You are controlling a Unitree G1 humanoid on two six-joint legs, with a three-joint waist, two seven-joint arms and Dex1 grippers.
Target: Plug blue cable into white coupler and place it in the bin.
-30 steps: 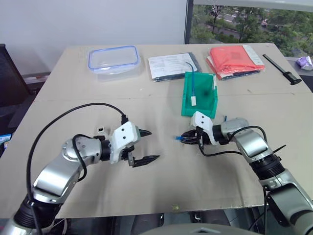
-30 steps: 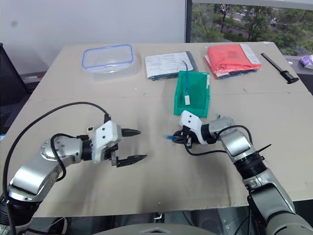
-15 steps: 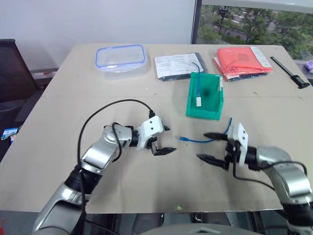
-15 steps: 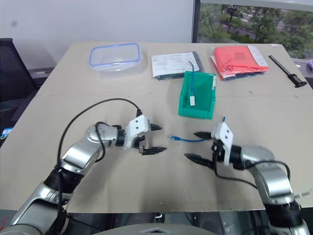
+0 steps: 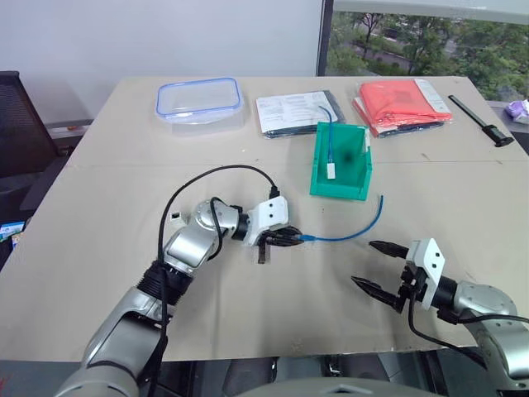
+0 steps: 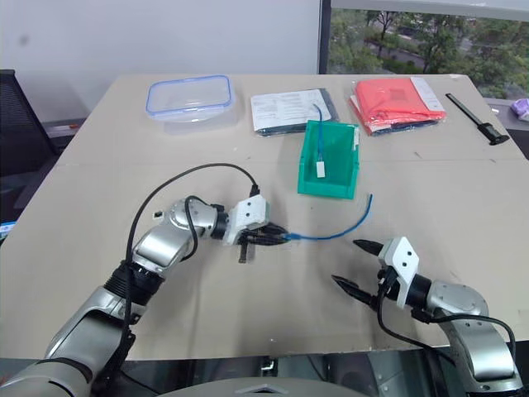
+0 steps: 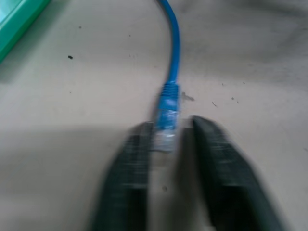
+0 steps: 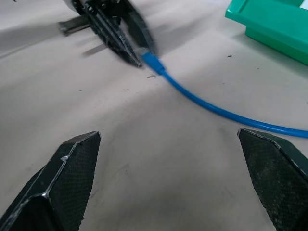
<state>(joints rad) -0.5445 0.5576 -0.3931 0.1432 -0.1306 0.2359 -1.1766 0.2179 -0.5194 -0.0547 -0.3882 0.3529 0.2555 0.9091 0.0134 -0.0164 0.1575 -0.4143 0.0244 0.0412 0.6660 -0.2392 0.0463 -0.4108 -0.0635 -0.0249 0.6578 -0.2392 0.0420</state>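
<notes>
Beige and broad, the counter [image 5: 99, 165] fills the middle of both eye views, with a window along the upper right. Nearest, at lower right, the right gripper [image 5: 378, 266] hovers just over the surface with its fingers spread as wide as they go, holding nothing. Left of centre, the left gripper [image 5: 291, 238] is closing its fingers on the plug end of the blue cable [image 5: 355, 231], which curves away toward the right across the counter. Beyond it, just above centre, the bin [image 5: 357, 188] holds a small white block with another blue lead running up its back wall. I judge the step in hand to be securing the cable's plug; next, the white coupler must be found and held steady while the plug is lined up with its socket. The left wrist view shows the clear plug [image 7: 166, 139] seated between the two fingers, which the eye views are too far off to confirm; the right wrist view shows the closing fingers from the side.
</notes>
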